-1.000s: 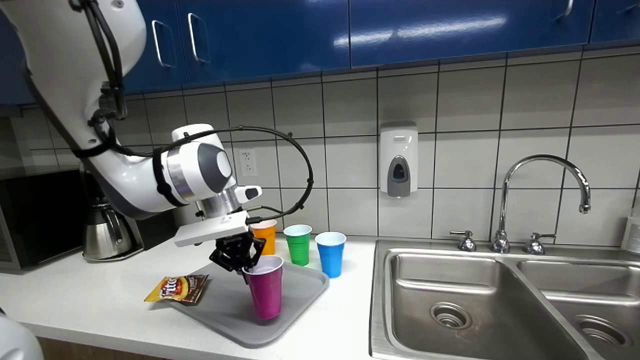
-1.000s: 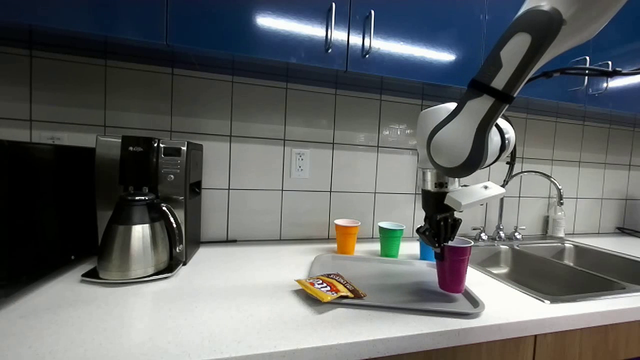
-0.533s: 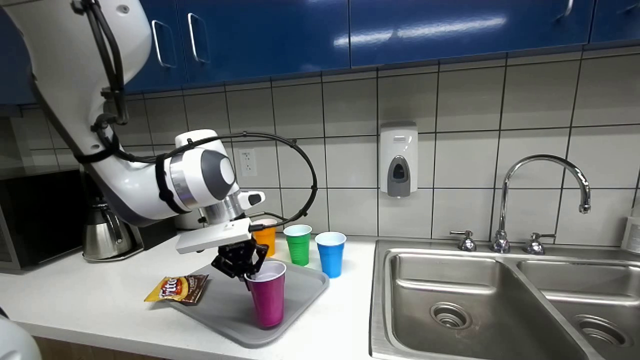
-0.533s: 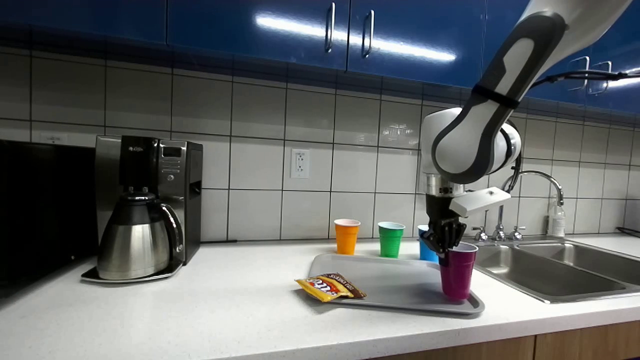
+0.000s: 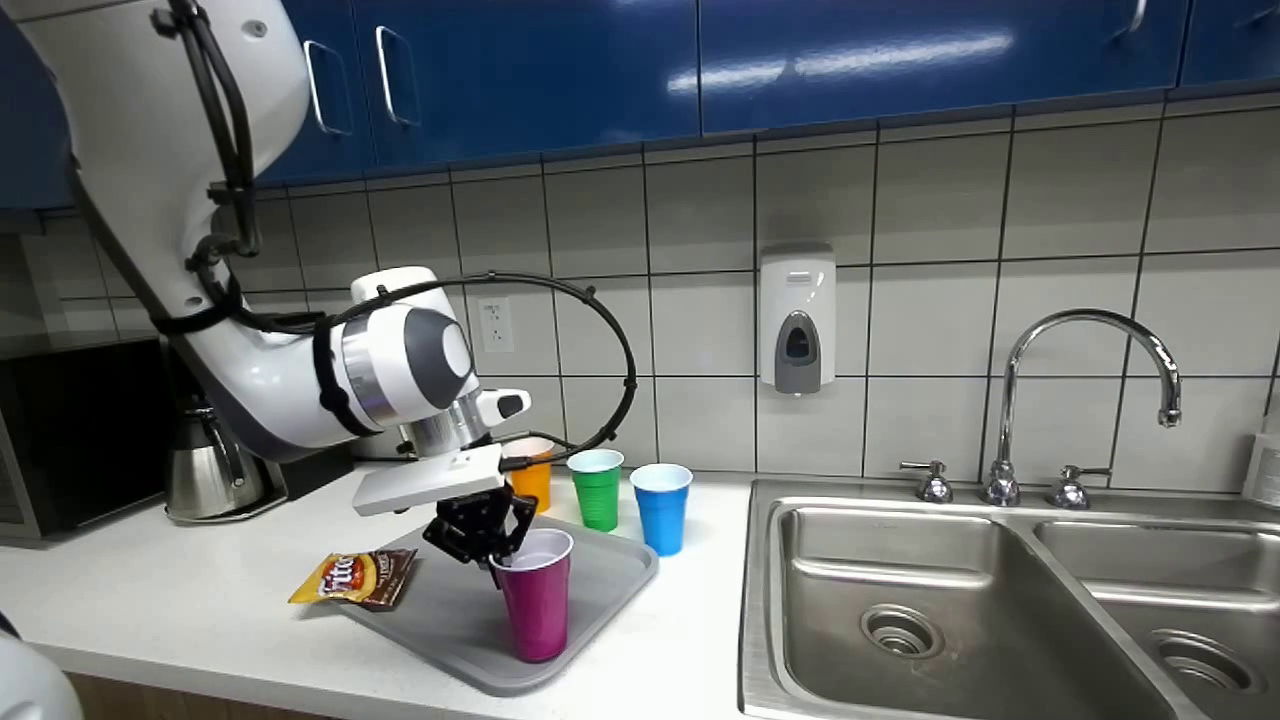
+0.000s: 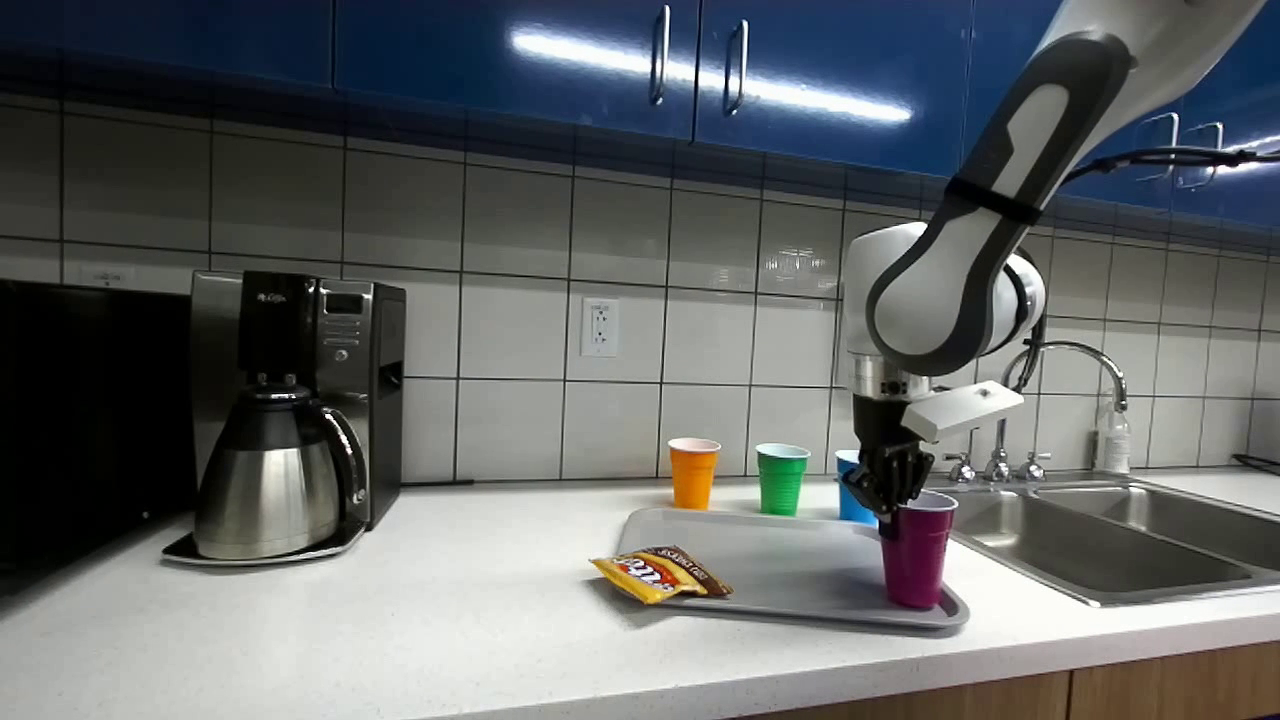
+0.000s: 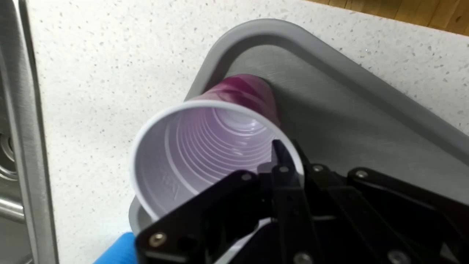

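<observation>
A white speckled counter (image 5: pixel 220 560) ran along a wall of pale glossy tiles (image 5: pixel 700 330) with dark grout, and shiny blue cabinets (image 5: pixel 530 80) hung above it. On the counter lay a grey rectangular tray (image 5: pixel 610 575) with a raised rim and rounded corners. At one end of the tray, near a corner, was a tall magenta plastic cup (image 5: pixel 535 610) with a white rim and whitish interior, its mouth upward; whether its base rested on the tray or hung just above it could not be told. The black two-fingered gripper (image 7: pixel 291 154) was clenched on the cup's wall at the rim, with one finger inside and the other outside, as the wrist view showed.

With the magenta cup as the centre of the dial in an exterior view, an orange plastic cup (image 5: pixel 533 487) stood at twelve o'clock, a green plastic cup (image 5: pixel 598 492) at one and a blue plastic cup (image 5: pixel 661 515) at two, all upright on the counter just beyond the tray. At nine o'clock, a yellow-and-brown snack bag (image 5: pixel 355 579) lay partly over the tray's edge. A double stainless-steel sink (image 5: pixel 890 565) was set at three o'clock, with an arched chrome faucet (image 5: pixel 1080 316) at two. By the same dial in an exterior view, a black-and-silver coffee maker (image 6: pixel 345 385) with a steel carafe (image 6: pixel 270 500) stood between nine and ten.
</observation>
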